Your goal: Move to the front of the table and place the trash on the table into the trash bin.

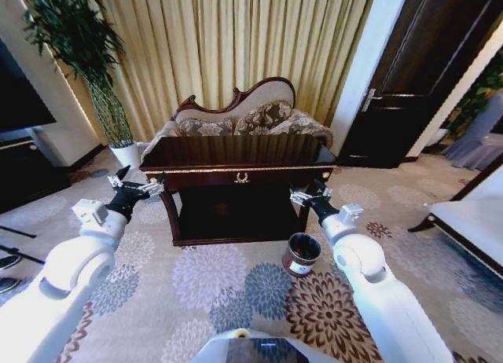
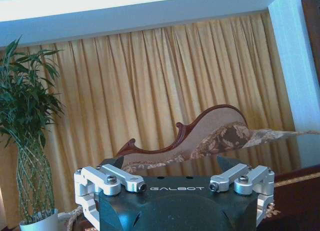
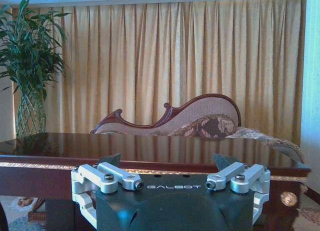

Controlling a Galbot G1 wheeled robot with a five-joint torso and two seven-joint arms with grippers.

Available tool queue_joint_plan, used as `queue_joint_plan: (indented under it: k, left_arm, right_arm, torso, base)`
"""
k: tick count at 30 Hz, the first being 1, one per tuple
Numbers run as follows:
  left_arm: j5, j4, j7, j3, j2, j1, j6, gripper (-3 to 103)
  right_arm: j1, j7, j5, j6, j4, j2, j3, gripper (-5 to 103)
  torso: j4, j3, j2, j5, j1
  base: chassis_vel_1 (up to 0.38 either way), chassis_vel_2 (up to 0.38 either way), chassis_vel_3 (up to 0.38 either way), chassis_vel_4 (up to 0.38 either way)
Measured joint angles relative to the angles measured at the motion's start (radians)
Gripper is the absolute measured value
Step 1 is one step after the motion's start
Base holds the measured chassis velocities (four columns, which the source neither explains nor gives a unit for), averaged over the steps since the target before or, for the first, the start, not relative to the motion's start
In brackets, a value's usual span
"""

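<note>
My left gripper (image 1: 134, 182) and right gripper (image 1: 309, 192) hung spread, grasping nothing, at the table (image 1: 236, 155) front corners; trash bin (image 1: 301, 254) on carpet at 6 o'clock of right fingers

White rounded arms end in black GALBOT-marked wrists with silver screwed linkages.

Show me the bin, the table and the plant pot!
bin (image 1: 301, 254), head view, its brown side.
table (image 1: 236, 152), head view, bare glossy top.
plant pot (image 1: 126, 154), head view, its white wall.
</note>
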Motion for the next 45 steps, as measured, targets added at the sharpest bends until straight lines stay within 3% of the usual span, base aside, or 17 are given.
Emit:
queue_joint_plan:
  k: [23, 45]
  left_arm:
    - [-0.001, -0.009, -0.013, -0.005, 0.001, 0.007, 0.0, 100]
    - [0.0, 0.001, -0.01, 0.034, -0.017, -0.017, 0.0, 100]
  right_arm:
    - [-0.005, -0.009, -0.012, 0.038, -0.028, -0.004, 0.007, 100]
    - [-0.024, 0.001, -0.052, 0.028, -0.017, -0.004, -0.005, 100]
  torso:
    - [-0.0001, 0.0, 0.0, -0.0001, 0.0]
    - [-0.0002, 0.0, 0.0, 0.0001, 0.0]
  base:
    - [0.196, -0.211, -0.194, 0.219]
    - [0.132, -0.13, -0.134, 0.133]
